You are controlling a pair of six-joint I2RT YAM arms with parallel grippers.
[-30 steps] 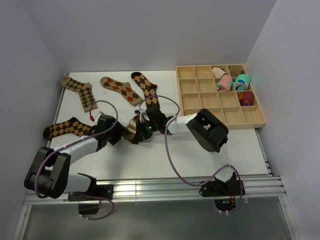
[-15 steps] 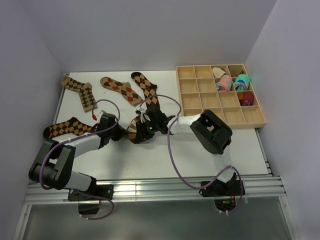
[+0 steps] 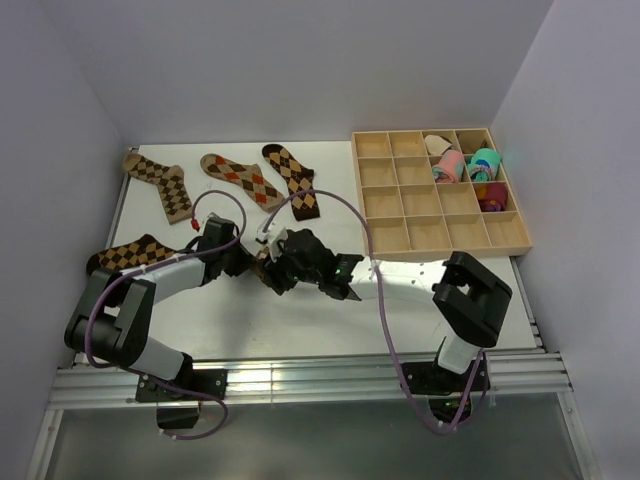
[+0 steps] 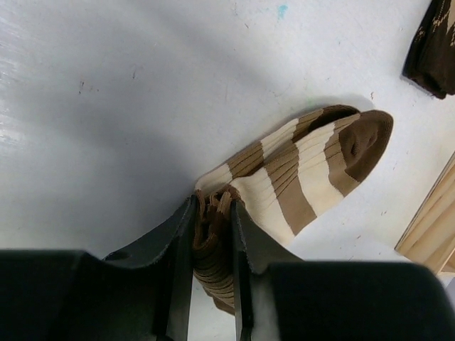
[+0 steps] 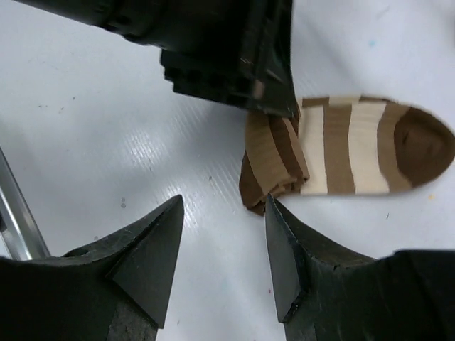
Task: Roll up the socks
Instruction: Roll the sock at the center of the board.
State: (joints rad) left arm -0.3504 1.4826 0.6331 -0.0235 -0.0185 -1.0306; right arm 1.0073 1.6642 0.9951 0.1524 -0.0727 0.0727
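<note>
My left gripper [image 4: 212, 213] clenched the bunched cuff of the brown-and-cream striped knit sock [image 4: 298, 167], which lay left of the wooden compartment tray [image 3: 440, 250]. My right gripper [image 5: 223, 206] gaped empty just beside it. If that narrow pinch slipped, the loose roll could unfurl.

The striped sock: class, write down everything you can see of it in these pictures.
The striped sock is ribbed knit, banded brown and cream, with a dark brown toe. It lies on the white table, toe end flat, the other end bunched into folds. The left gripper pinches those folds. The right gripper hangs open close beside them.
</note>
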